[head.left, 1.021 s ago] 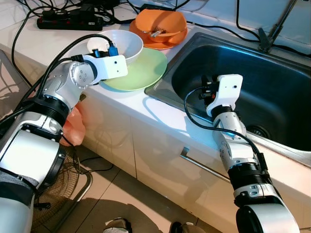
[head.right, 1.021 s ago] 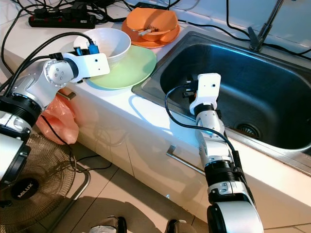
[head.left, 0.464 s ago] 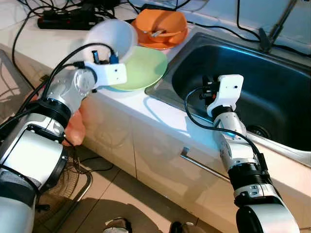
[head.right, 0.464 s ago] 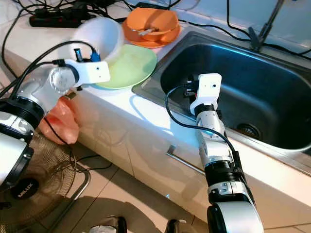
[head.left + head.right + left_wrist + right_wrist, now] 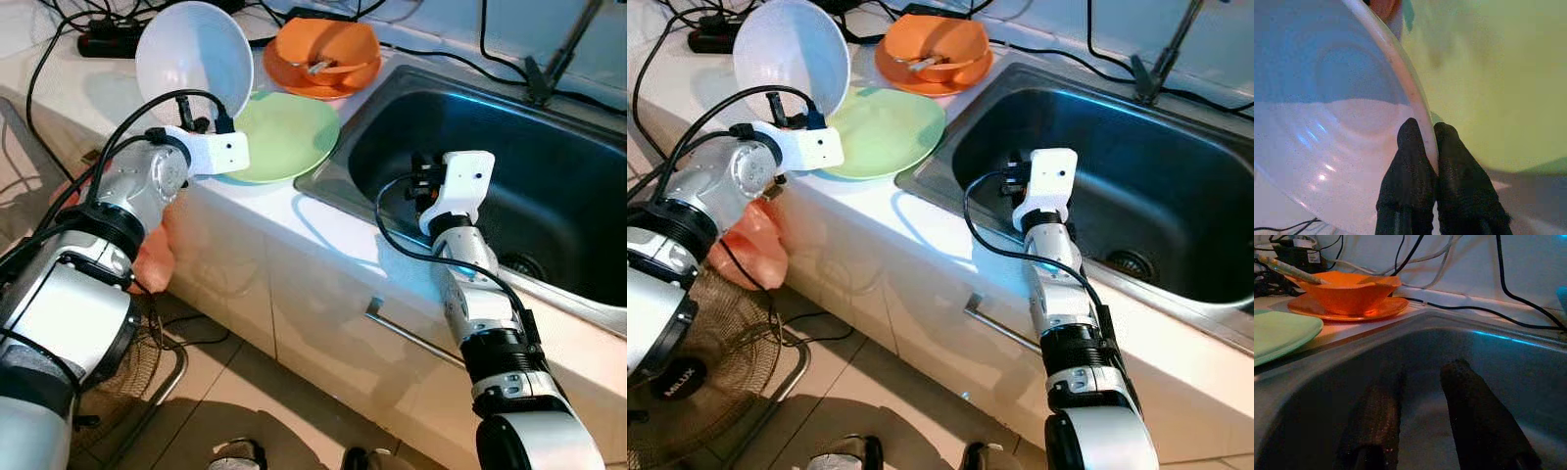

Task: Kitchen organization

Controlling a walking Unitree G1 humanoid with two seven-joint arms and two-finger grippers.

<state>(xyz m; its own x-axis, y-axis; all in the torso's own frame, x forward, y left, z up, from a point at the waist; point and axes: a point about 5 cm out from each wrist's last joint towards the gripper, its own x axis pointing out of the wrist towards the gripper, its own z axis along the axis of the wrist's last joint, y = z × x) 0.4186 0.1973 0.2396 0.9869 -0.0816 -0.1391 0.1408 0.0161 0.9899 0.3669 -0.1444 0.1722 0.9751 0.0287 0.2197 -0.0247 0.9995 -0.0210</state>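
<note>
My left gripper (image 5: pixel 1422 139) is shut on the rim of a white bowl (image 5: pixel 193 57). The bowl is lifted and tipped on its side above the counter's left part, its hollow facing me. Just right of it a pale green plate (image 5: pixel 290 135) lies flat on the counter beside the sink. Farther back an orange bowl (image 5: pixel 324 48) with chopsticks in it stands on an orange plate (image 5: pixel 1347 309). My right gripper (image 5: pixel 1420 377) is open and hangs inside the steel sink (image 5: pixel 549 186), near its left wall, holding nothing.
A black power strip (image 5: pixel 108 36) and several cables (image 5: pixel 656 59) lie at the back of the counter. A tap base (image 5: pixel 537 80) rises behind the sink. Below the counter are white cabinet fronts (image 5: pixel 323 323), an orange bag (image 5: pixel 749 250) and a floor fan (image 5: pixel 696 392).
My left gripper has lifted the white bowl off the green plate and tipped it up on its side. The right arm has stayed still in the sink.
</note>
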